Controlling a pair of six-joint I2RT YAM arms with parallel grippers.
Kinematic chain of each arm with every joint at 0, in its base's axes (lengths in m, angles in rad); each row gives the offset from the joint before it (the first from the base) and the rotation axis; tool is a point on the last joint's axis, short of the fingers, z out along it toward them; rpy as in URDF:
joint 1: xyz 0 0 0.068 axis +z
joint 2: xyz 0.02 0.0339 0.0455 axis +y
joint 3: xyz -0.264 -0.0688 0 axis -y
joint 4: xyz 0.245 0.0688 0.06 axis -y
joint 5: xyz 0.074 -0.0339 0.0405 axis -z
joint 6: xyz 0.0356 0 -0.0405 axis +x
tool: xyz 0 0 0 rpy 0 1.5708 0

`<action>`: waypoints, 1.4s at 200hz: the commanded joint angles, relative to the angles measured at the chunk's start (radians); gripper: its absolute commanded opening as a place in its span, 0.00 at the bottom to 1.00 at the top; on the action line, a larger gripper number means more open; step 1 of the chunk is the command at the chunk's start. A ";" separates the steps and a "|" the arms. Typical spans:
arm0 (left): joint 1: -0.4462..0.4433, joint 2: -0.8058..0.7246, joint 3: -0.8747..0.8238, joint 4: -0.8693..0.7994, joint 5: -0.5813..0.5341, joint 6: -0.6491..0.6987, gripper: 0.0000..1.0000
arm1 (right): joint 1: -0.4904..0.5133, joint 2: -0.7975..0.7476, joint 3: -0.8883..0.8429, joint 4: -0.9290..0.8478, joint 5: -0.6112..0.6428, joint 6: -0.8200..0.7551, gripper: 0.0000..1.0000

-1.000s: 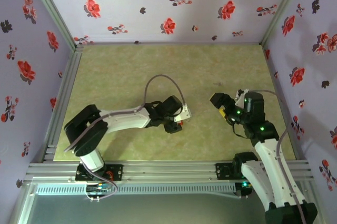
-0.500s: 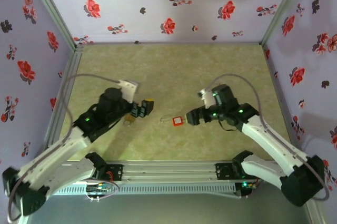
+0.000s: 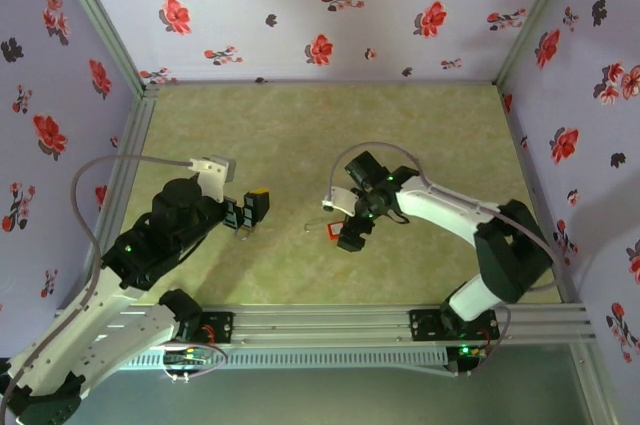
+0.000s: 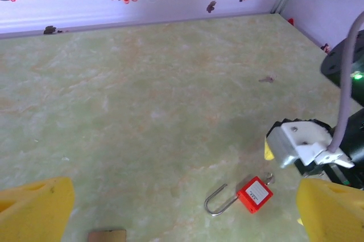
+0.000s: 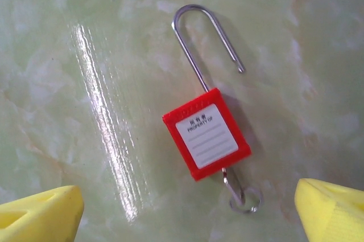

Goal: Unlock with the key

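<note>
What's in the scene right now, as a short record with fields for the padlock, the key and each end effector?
red padlock: lying flat on the table, shackle open, free end out of the body
key: seated in the bottom of the padlock body
right end effector: open, over the padlock, gripping nothing
left end effector: open, apart to the left, holding nothing

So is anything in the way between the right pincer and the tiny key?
Nothing I can see. The right pincer hangs open straight above the red padlock, and the key pokes out at the padlock's bottom end with only bare table around it.
</note>
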 commanded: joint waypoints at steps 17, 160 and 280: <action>0.007 -0.008 0.016 -0.028 -0.024 0.024 1.00 | 0.026 0.094 0.054 -0.027 0.014 -0.137 0.93; 0.007 -0.073 -0.025 -0.046 -0.076 0.028 1.00 | 0.081 0.216 0.064 0.091 0.120 -0.101 0.68; 0.007 -0.130 -0.030 -0.082 -0.087 0.047 1.00 | 0.115 0.271 0.121 0.047 0.178 0.057 0.27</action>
